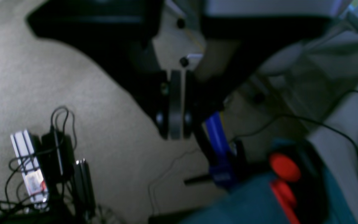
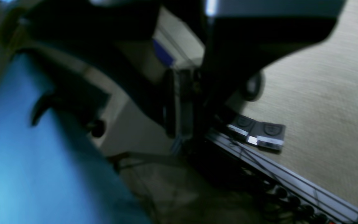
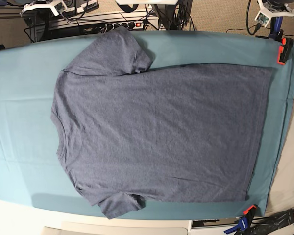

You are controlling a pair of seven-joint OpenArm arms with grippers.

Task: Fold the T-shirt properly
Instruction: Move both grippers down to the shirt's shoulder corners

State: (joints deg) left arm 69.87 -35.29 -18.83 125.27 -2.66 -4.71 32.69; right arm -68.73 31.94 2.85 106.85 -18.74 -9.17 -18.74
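While I watch from the base view, the T-shirt [image 3: 157, 127] lies spread flat on the teal table cloth [image 3: 19, 122], plain side up, neck toward the cloth's left end and hem toward its right end. One sleeve [image 3: 112, 51] reaches the cloth's far edge, the other [image 3: 118, 204] nearly touches the near edge. I see faint creases across the body.

An orange-and-black clamp [image 3: 284, 49] pins the cloth's far right corner, and a blue-and-orange clamp [image 3: 242, 223] grips the near right corner. Beyond the far edge sits a power strip [image 3: 122, 24] amid tangled cables.

Neither arm appears over the cloth. On my left wrist feed, the left gripper [image 1: 175, 130] hangs off the table above beige carpet [image 1: 26, 77], its jaws pressed together on nothing, beside an orange-and-black clamp [image 1: 218, 146] on the cloth's corner. On the right wrist feed, blurred, the right gripper [image 2: 179, 133] also looks closed and empty, off the cloth's edge, with carpet [image 2: 322, 93] and a cable rail [image 2: 291, 177] beneath.
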